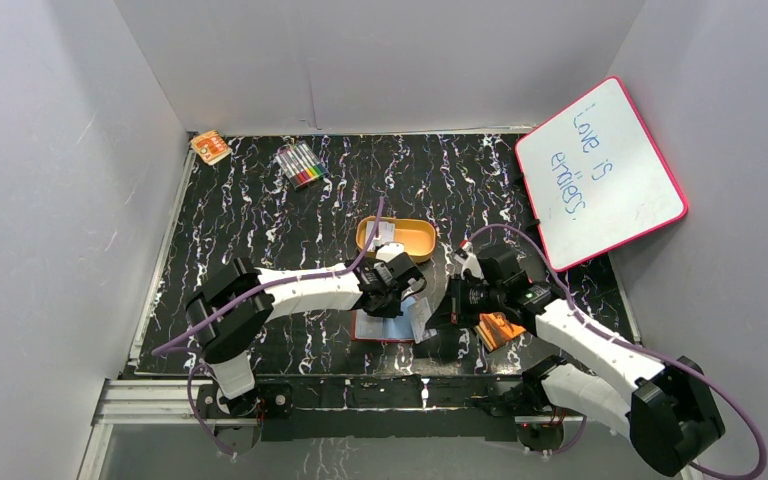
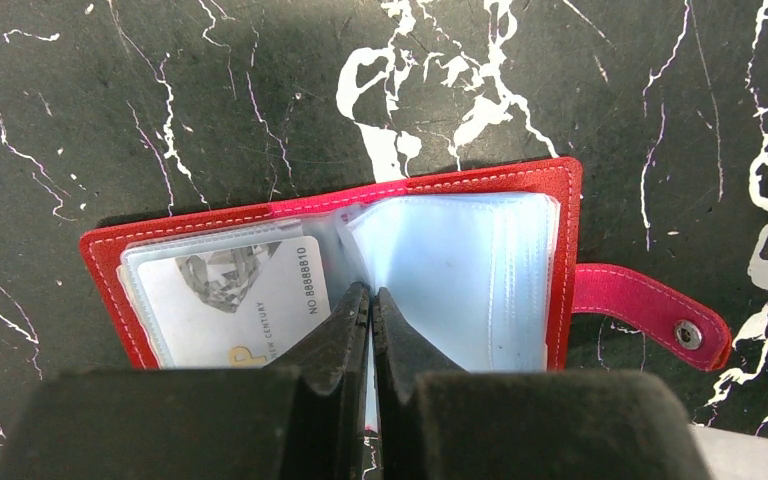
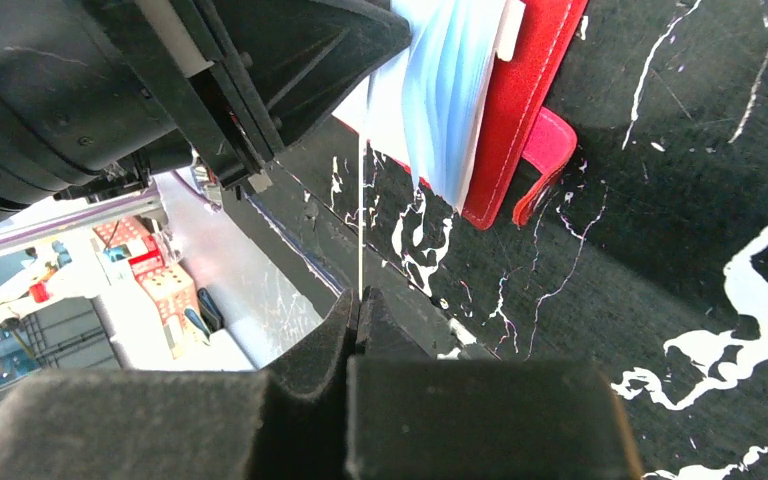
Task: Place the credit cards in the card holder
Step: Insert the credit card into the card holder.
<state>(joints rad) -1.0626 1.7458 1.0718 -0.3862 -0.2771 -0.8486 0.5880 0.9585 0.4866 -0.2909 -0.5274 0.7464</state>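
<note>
Stitched red card holder (image 2: 520,182), translucent plastic sleeves (image 2: 460,270), marbled tabletop (image 2: 210,100)

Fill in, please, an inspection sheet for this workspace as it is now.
Surface: black mat with white veins.
Job's things: holder lies open; stowed card in its left pocket; held card seen edge-on, close to the holder.
Clutter: tin, markers, box, booklet.
Pincers: left pincer shut, apparently on a sleeve of the holder; right pincer shut on the held card.
Cables: purple cables along both arms, one arching by the tin.
Surroundings: grey walls; whiteboard leaning at the right.
</note>
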